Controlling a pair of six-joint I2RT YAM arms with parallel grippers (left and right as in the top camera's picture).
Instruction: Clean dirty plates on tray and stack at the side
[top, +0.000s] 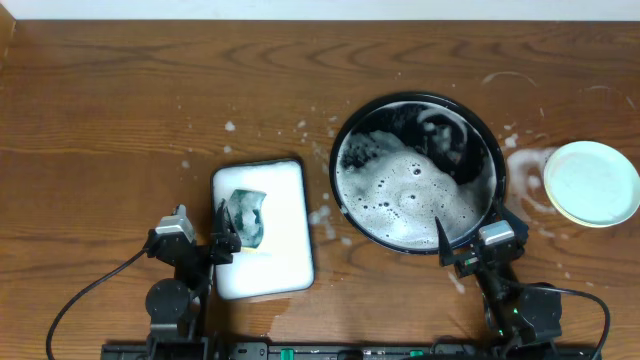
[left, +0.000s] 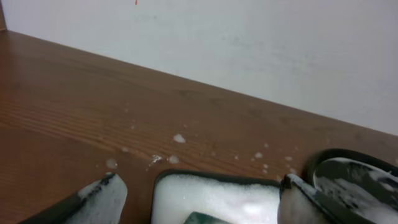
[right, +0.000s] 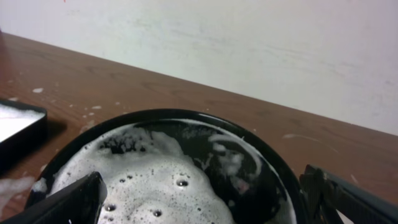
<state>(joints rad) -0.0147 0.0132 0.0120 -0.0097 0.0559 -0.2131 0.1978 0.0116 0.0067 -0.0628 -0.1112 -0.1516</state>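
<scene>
- Your left claw (left: 202, 186) is hanging wide open, empty, over the white dish (top: 285, 215)
- Your right claw (right: 202, 180) is gaping empty at the tray (top: 468, 150) rim
- One pale plate (top: 590, 183) is lying right of the tray

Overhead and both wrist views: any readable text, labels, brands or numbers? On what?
No readable text in any view.
Tray, white foam dish, pale plate: no labels or marks show.
Red speck on the wall, top edge of the left wrist view: too small to read, may not be text.
Base rail at the overhead's bottom edge: green lights only; any print is too small to read.
</scene>
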